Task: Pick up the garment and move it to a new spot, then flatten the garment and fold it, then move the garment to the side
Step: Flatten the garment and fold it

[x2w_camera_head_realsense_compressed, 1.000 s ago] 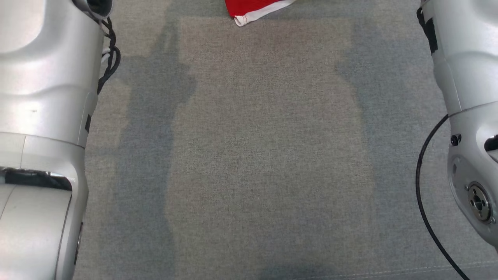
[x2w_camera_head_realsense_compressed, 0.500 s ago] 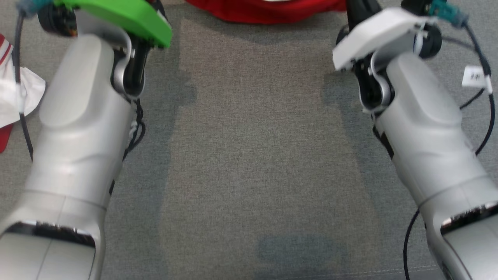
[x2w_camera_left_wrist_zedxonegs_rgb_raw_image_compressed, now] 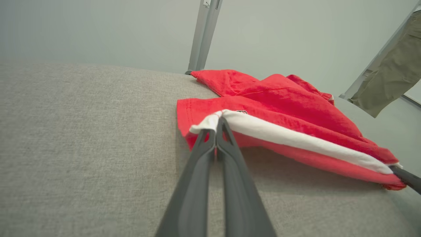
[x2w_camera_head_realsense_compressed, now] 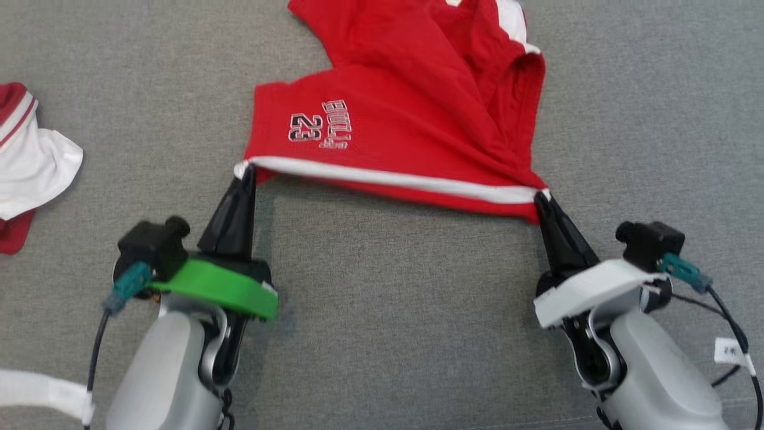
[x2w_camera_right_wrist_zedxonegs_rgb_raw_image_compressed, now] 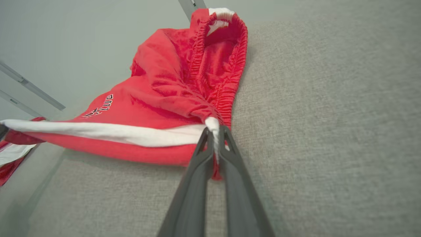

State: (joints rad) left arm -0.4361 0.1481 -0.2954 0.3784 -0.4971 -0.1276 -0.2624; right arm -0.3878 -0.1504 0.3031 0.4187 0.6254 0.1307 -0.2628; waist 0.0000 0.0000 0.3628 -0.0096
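Note:
The garment (x2w_camera_head_realsense_compressed: 412,113) is a pair of red shorts with a white side stripe and a "23" print, lying on the grey cloth surface (x2w_camera_head_realsense_compressed: 388,310). My left gripper (x2w_camera_head_realsense_compressed: 246,173) is shut on the near left end of the white stripe, seen close up as the left gripper (x2w_camera_left_wrist_zedxonegs_rgb_raw_image_compressed: 219,121) pinching the hem. My right gripper (x2w_camera_head_realsense_compressed: 540,200) is shut on the near right corner by the elastic waistband, and the right wrist view shows the right gripper (x2w_camera_right_wrist_zedxonegs_rgb_raw_image_compressed: 215,130) clamping the white edge. The stripe (x2w_camera_head_realsense_compressed: 394,178) hangs taut between them, slightly lifted; the garment (x2w_camera_right_wrist_zedxonegs_rgb_raw_image_compressed: 184,89) trails behind on the surface.
A second red-and-white garment (x2w_camera_head_realsense_compressed: 27,164) lies at the far left of the surface. A metal post (x2w_camera_left_wrist_zedxonegs_rgb_raw_image_compressed: 204,33) stands beyond the far edge, and an olive trouser leg of a person (x2w_camera_left_wrist_zedxonegs_rgb_raw_image_compressed: 391,72) shows at the right of the left wrist view.
The head camera has tilted up, so the whole picture shifted. Both grippers and most of the stretched garment now show, where a second ago only forearms and a scrap of red showed.

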